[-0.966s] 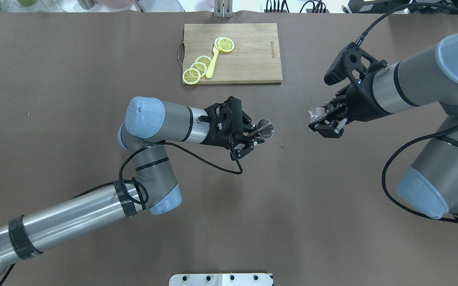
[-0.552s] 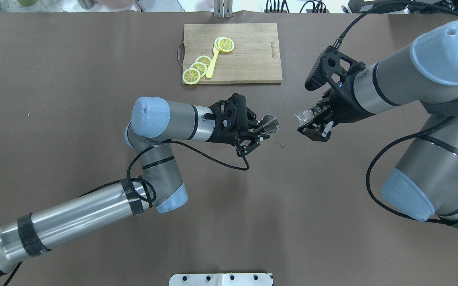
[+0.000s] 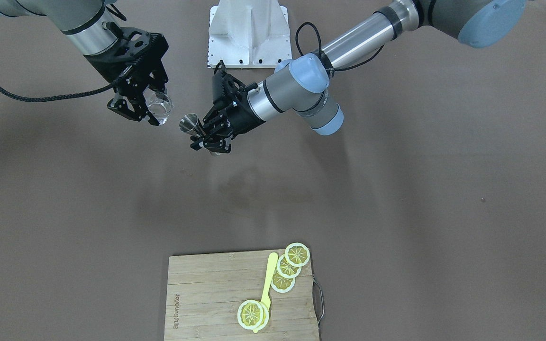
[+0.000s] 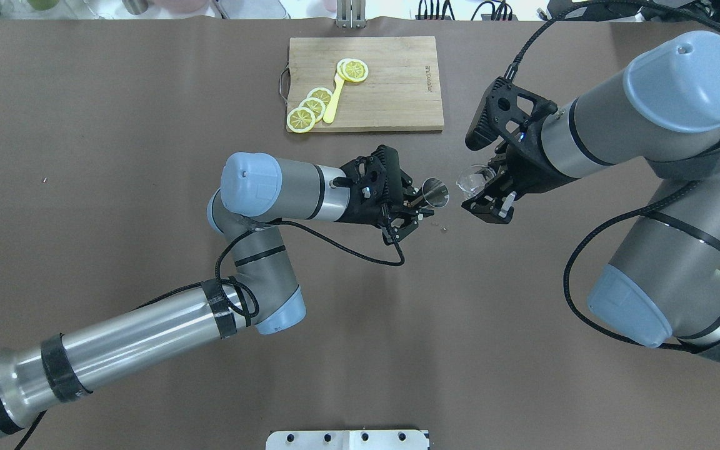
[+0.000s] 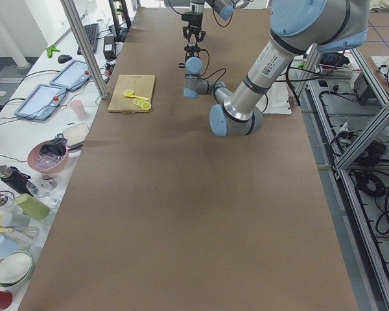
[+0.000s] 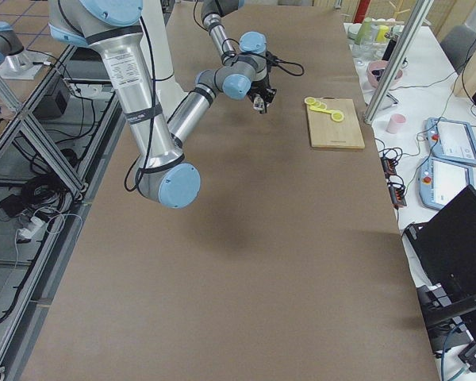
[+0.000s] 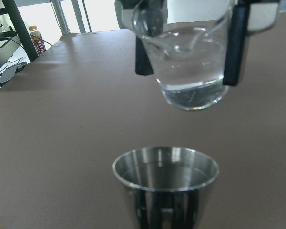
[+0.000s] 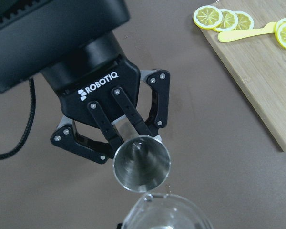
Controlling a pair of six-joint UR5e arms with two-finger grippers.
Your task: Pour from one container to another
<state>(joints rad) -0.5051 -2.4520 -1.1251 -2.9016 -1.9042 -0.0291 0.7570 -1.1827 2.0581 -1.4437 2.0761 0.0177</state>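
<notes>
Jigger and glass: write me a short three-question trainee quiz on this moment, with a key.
1. True or false: the glass holds clear liquid.
2. Which gripper holds the jigger? A) left B) right C) neither
3. Fill in: the lemon slices lie on the wooden ____.

Key
1. True; the liquid sits in its lower part.
2. A; the left gripper is shut on it.
3. board
</notes>
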